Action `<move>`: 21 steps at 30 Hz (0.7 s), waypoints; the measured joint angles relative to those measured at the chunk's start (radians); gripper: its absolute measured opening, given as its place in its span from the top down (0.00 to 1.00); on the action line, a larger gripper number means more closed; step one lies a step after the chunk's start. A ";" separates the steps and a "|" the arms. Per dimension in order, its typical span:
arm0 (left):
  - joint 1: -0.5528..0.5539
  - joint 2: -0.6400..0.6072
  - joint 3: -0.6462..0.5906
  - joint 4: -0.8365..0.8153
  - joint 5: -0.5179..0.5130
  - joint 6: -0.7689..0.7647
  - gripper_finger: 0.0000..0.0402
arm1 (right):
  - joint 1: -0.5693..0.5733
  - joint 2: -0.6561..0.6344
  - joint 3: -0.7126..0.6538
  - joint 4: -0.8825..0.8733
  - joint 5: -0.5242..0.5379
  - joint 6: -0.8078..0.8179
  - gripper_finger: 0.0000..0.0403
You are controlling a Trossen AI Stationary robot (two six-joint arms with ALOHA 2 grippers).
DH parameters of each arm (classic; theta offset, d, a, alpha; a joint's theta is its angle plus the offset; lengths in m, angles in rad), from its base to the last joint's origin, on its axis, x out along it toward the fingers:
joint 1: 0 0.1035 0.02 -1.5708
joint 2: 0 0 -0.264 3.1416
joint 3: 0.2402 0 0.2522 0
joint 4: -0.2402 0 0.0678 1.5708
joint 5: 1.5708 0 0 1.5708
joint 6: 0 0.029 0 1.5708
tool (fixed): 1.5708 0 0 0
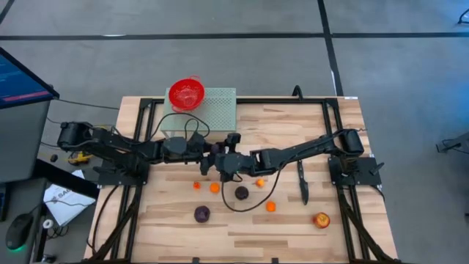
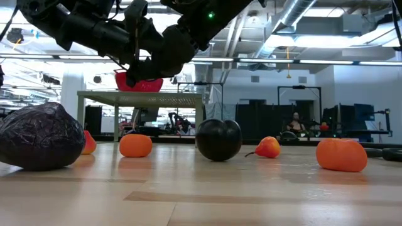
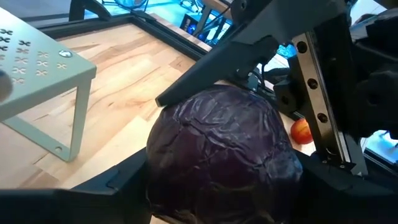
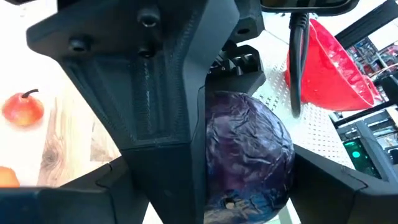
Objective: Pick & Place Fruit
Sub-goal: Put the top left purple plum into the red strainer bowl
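Note:
Both grippers meet above the table's middle around one small dark purple cabbage (image 3: 224, 155) (image 4: 249, 155). My left gripper (image 1: 214, 157) is shut on it. My right gripper (image 1: 229, 163) is open, with its fingers (image 4: 329, 180) standing around the same cabbage and the left gripper's finger; whether they touch the cabbage I cannot tell. In the high view the arms hide this cabbage. Another small purple cabbage, a plum (image 1: 201, 213) (image 1: 241, 193), several orange fruits (image 1: 214, 188) (image 1: 270, 207) and the red-yellow apple (image 1: 322, 219) rest on the wood. My left gripper pinches the purple cabbage between its two fingers (image 3: 118, 183), which sit on opposite sides of the ball (image 3: 161, 168). The cabbage fills the gap between them. It is lifted clear of the table.
A red bowl (image 1: 186, 94) stands on a pale green perforated rack (image 1: 212, 110) at the table's far edge. A slim black knife (image 1: 303, 183) lies to the right of the fruit. Black frame rails (image 1: 139, 147) run along the left and right sides.

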 joint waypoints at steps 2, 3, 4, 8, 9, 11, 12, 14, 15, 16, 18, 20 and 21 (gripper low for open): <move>0.000 0.000 0.000 0.010 -0.004 -0.007 0.33 | 0.003 -0.008 0.000 -0.036 0.004 0.006 0.17; 0.000 0.000 0.000 0.013 -0.005 -0.014 0.32 | 0.003 -0.014 -0.001 -0.052 0.003 0.017 0.14; 0.000 -0.001 0.000 0.013 -0.006 -0.022 0.32 | 0.004 -0.016 -0.001 -0.066 0.003 0.031 0.11; 0.002 -0.002 0.000 0.013 -0.013 -0.034 0.32 | 0.005 -0.032 -0.003 -0.192 0.003 0.133 0.02; 0.004 -0.011 0.000 0.009 -0.013 -0.035 0.33 | 0.002 -0.034 -0.002 -0.215 0.004 0.166 0.02; 0.011 -0.042 0.000 0.000 -0.004 -0.038 0.33 | 0.000 -0.036 -0.001 -0.302 0.027 0.234 0.02; 0.018 -0.062 0.001 -0.003 0.005 -0.038 0.33 | 0.000 -0.036 -0.001 -0.351 0.043 0.264 0.03; 0.036 -0.131 0.000 -0.054 0.025 -0.038 0.32 | -0.001 -0.038 -0.007 -0.424 0.082 0.320 0.04; 0.051 -0.171 0.000 -0.070 0.032 -0.038 0.32 | -0.001 -0.041 -0.018 -0.432 0.099 0.344 0.05; 0.070 -0.215 0.001 -0.107 0.039 -0.038 0.32 | 0.001 -0.043 -0.032 -0.437 0.112 0.363 0.06; 0.132 -0.315 0.003 -0.210 0.073 -0.038 0.32 | 0.006 -0.040 -0.055 -0.443 0.117 0.394 0.07; 0.211 -0.393 0.041 -0.357 0.112 -0.037 0.32 | 0.014 -0.039 -0.068 -0.430 0.118 0.407 0.08; 0.259 -0.429 0.067 -0.439 0.134 -0.029 0.33 | 0.016 -0.040 -0.075 -0.407 0.121 0.408 0.09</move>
